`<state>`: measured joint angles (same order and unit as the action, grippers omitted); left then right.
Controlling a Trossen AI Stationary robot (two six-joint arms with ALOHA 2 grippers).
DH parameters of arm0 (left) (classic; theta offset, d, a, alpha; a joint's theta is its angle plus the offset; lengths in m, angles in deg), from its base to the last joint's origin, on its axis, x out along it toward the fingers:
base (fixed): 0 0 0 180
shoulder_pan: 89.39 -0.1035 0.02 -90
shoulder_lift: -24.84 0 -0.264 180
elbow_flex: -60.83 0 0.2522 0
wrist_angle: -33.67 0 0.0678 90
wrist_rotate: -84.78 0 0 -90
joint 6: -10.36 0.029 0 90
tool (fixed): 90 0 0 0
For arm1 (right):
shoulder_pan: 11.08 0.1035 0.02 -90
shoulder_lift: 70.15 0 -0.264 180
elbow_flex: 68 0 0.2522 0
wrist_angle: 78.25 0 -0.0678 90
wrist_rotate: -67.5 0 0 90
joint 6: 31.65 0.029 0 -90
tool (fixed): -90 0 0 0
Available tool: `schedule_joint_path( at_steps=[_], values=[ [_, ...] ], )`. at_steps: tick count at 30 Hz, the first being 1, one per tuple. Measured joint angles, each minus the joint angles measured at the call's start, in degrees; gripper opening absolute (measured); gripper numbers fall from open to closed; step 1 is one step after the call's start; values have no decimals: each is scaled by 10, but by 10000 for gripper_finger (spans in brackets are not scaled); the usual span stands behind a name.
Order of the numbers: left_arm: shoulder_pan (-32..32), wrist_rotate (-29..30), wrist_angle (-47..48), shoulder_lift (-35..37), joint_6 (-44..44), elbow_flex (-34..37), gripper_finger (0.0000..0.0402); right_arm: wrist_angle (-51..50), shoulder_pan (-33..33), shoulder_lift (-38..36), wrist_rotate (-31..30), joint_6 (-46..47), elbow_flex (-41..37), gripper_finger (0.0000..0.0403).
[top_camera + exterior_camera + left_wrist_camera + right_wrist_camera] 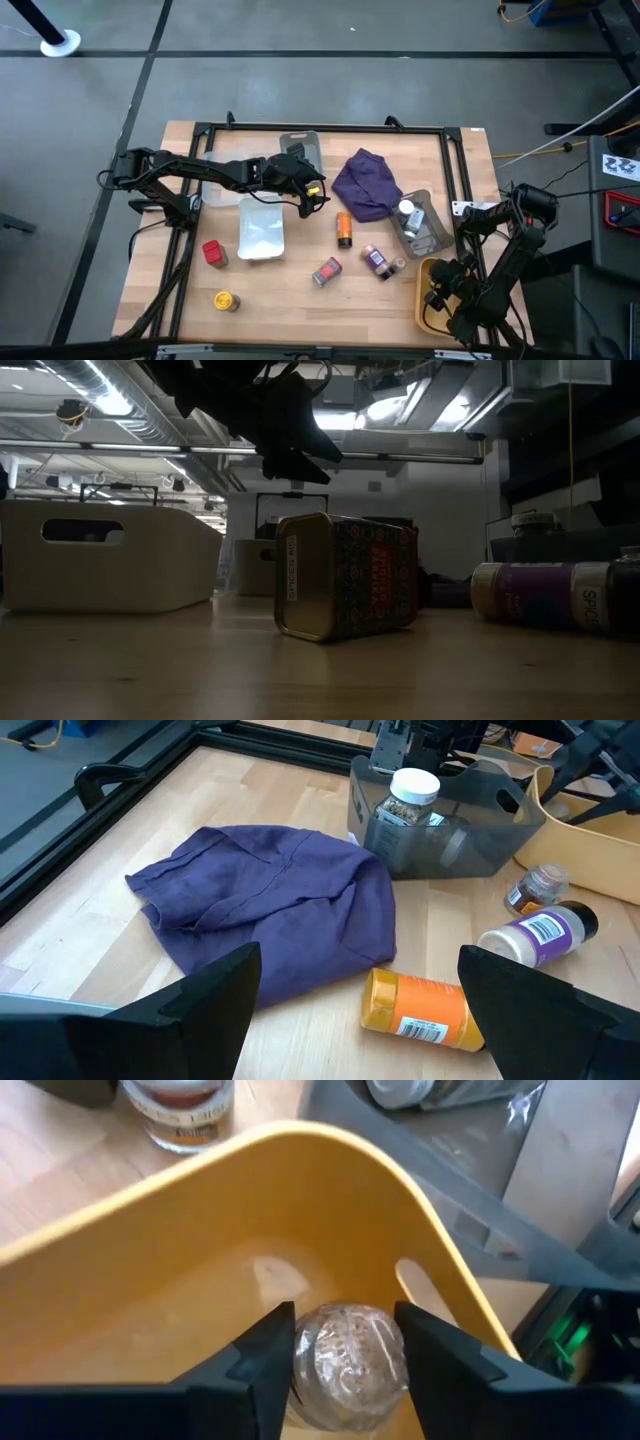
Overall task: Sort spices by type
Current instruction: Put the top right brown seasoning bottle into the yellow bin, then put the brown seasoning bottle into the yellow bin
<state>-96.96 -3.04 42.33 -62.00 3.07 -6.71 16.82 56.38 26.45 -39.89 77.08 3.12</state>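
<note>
My left gripper (pixel 360 960) is open wide and hangs over the table's middle (pixel 315 190), near the purple cloth (pixel 270 910) and the orange jar (pixel 418 1008), which lies on its side. My right gripper (pixel 345 1320) reaches down into the yellow tray (pixel 300 1190) at the table's near right and is opening around a small clear jar (pixel 350 1365). Lying loose on the table are a red tin (pixel 214 252), a yellow jar (pixel 226 300), a patterned tin (pixel 327 271), a purple-labelled jar (pixel 378 261) and a small brown jar (pixel 398 266). A white-capped jar (pixel 412 800) stands in a grey tray (pixel 500 830). My right gripper is letting go of the small clear jar between its two fingers, one finger (pixel 268 1355) on each side of its round body (pixel 350 1350). The fingers come from above, pointing down into the yellow tray. Whether the jar rests on the tray floor cannot be told.
A white tray (pixel 262 228) sits left of centre, and another grey tray (pixel 300 143) stands at the far edge. A black frame (pixel 320 128) runs around the table. In the low view the patterned tin (pixel 345 588) lies in front, with the purple-labelled jar (pixel 540 595) to its right.
</note>
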Motion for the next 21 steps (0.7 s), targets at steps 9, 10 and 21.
schedule_joint_path(
  at_steps=[9,10,21],
  values=[
    [0,0,0,0,0,0,322,6,0,-1,54,-37,0,242],
    [0,0,0,0,0,0,322,6,0,-2,64,-46,0,247],
    [0,0,0,0,0,0,322,-6,0,-39,90,-72,0,259]
  ],
)
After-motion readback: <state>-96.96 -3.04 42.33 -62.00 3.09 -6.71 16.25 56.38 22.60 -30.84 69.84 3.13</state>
